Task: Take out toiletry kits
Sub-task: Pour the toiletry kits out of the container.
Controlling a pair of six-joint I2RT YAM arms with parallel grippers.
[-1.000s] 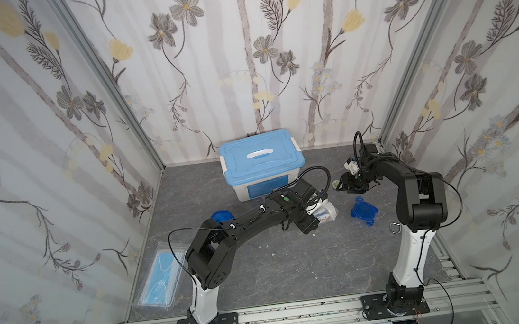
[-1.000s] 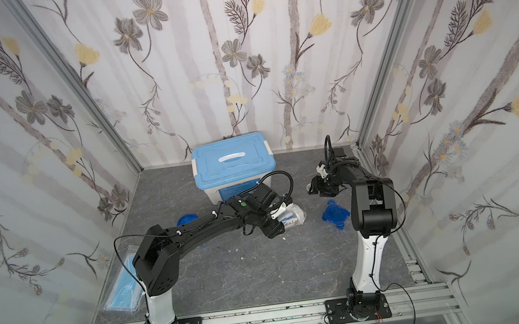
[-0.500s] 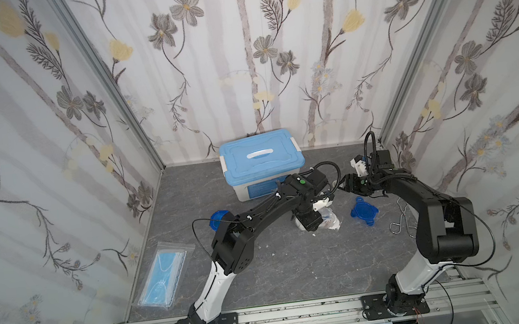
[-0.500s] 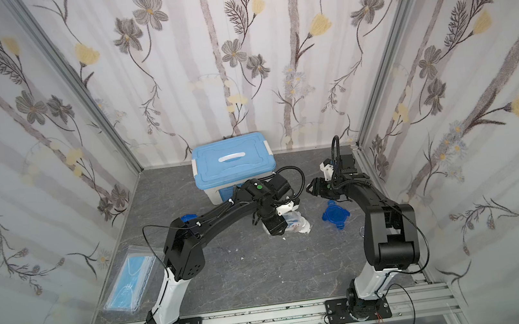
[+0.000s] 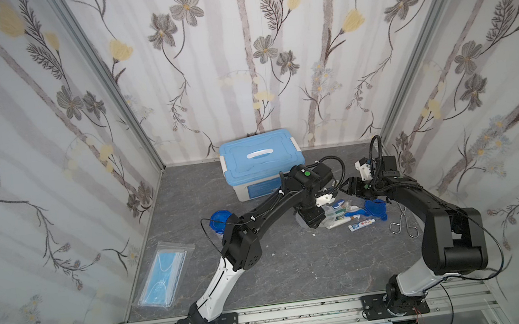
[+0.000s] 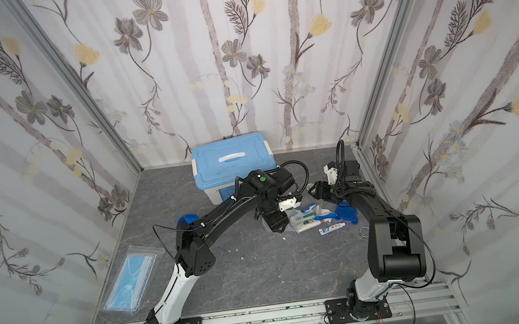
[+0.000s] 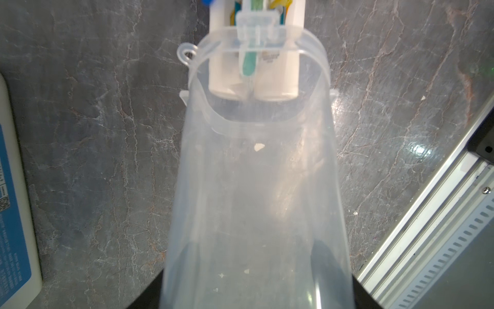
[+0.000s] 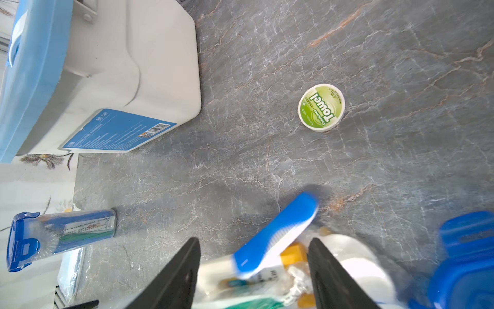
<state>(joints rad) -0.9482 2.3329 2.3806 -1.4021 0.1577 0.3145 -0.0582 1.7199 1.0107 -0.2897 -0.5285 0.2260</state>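
Note:
My left gripper (image 7: 256, 254) is shut on a translucent cup (image 7: 254, 187) tipped on its side, mouth toward the right arm. Cream bottles (image 7: 224, 61) and a green toothbrush (image 7: 250, 64) lie just outside its rim. In both top views the spilled kit lies on the grey floor: a blue toothbrush (image 5: 355, 214), a toothpaste tube (image 5: 361, 224) and the loose blue lid (image 5: 376, 209). My right gripper (image 8: 254, 248) hangs open over this pile, with the blue toothbrush (image 8: 283, 227) lying below between its fingers (image 8: 184, 275). A second cup (image 5: 220, 223) with its blue lid on stands left of the left arm.
The white box with the light-blue lid (image 5: 262, 166) stands at the back, close behind both grippers. A round green towel tablet (image 8: 320, 107) lies on the floor near it. Metal tongs (image 5: 402, 226) lie by the right wall. A bag of blue masks (image 5: 163, 279) lies front left.
My left gripper tipped the cup over and its contents slid out onto the floor. The right arm came in from the back toward the pile and its jaws widened.

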